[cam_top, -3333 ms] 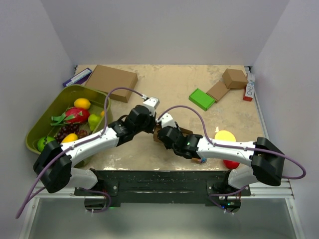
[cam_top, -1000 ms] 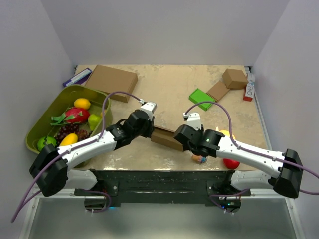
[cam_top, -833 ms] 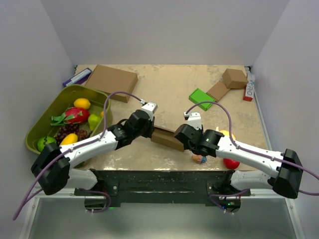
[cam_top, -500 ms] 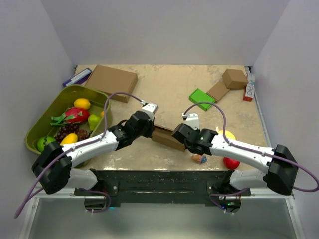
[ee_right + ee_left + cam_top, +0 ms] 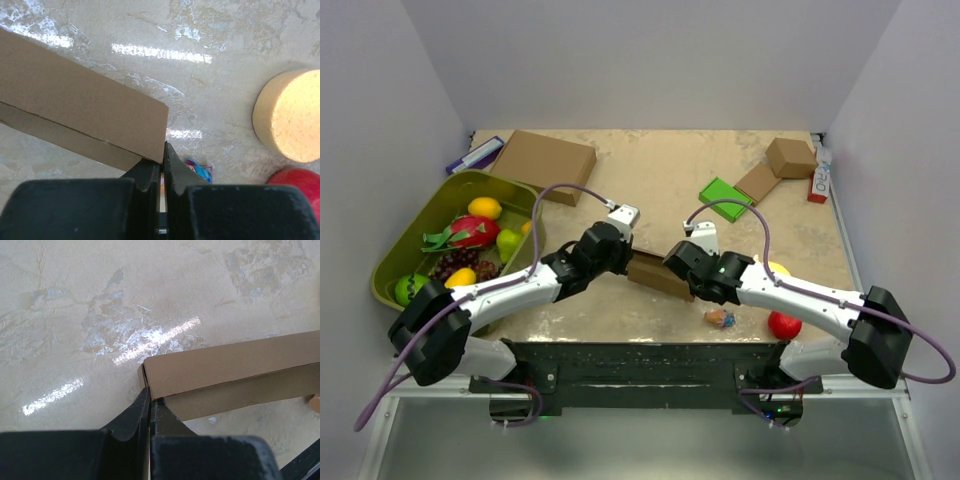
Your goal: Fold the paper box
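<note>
The paper box (image 5: 657, 273) is a slim brown cardboard box lying between my two arms near the table's front edge. My left gripper (image 5: 627, 257) is shut on its left end; in the left wrist view the black fingers (image 5: 134, 412) meet at the box's (image 5: 235, 365) end corner. At the opposite end my right gripper (image 5: 681, 271) is shut too. Its fingers (image 5: 175, 165) pinch the end wall of the box (image 5: 80, 105), one under the box and one outside it.
A green tray (image 5: 392, 252) of fruit stands at the left. A larger brown box (image 5: 548, 165) lies at the back left. A green block (image 5: 725, 198) and small brown box (image 5: 790, 157) sit back right. A yellow sponge (image 5: 290, 115), red ball (image 5: 783, 324) and small colourful toy (image 5: 719, 318) lie near the right arm.
The right gripper has closed from partly open onto the box's end. The right arm has shifted to the right; the box has moved slightly away from the table's front edge.
</note>
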